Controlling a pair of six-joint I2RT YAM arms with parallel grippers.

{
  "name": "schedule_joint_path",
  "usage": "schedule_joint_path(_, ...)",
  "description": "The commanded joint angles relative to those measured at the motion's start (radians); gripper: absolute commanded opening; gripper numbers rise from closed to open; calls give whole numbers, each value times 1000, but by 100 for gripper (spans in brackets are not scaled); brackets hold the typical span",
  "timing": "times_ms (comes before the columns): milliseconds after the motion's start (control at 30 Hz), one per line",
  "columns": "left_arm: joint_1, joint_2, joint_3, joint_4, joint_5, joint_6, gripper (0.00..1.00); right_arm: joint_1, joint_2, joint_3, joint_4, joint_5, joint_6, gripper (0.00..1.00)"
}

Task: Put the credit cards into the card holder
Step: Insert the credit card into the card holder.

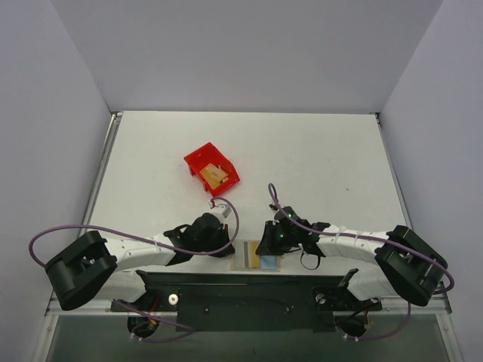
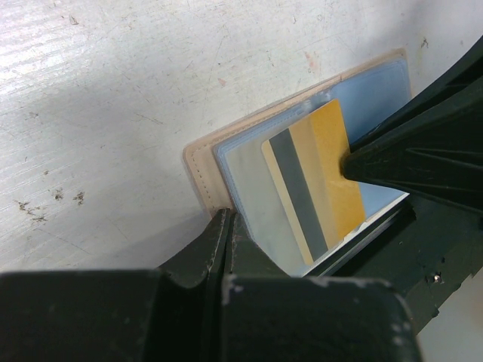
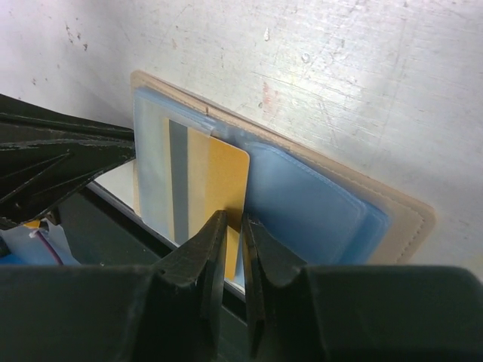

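Note:
The card holder (image 1: 270,263) lies open at the table's near edge, beige outside (image 2: 202,170) with blue lining (image 3: 317,204). An orange-yellow credit card (image 1: 255,258) with a grey stripe lies on it, its left part under a frosted sleeve (image 2: 317,181) (image 3: 223,177). My right gripper (image 1: 266,243) (image 3: 235,219) is nearly closed on the card's right edge. Its fingers (image 2: 392,162) touch the card from the right. My left gripper (image 1: 229,249) (image 2: 228,217) is shut, its tips resting on the holder's left near edge. Its fingers (image 3: 60,162) show at the holder's left side.
A red plastic bin (image 1: 198,160) stands tilted at mid-table, behind the left gripper, with more orange-yellow cards (image 1: 216,175) in it. The black base plate (image 1: 249,298) runs just below the holder, along the table's near edge. Grey walls close in the table.

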Motion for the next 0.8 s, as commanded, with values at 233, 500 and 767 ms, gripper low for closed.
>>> schedule_joint_path(233,-5,-5,-13,-4,-5,14,0,32,67,34,119,-81,51,5)
schedule_joint_path(500,-4,-6,-11,-6,-5,14,0,59,100,51,156,-97,69,7)
schedule_joint_path(767,-5,-6,-10,-4,-3,15,0,63,107,56,187,-95,65,9)
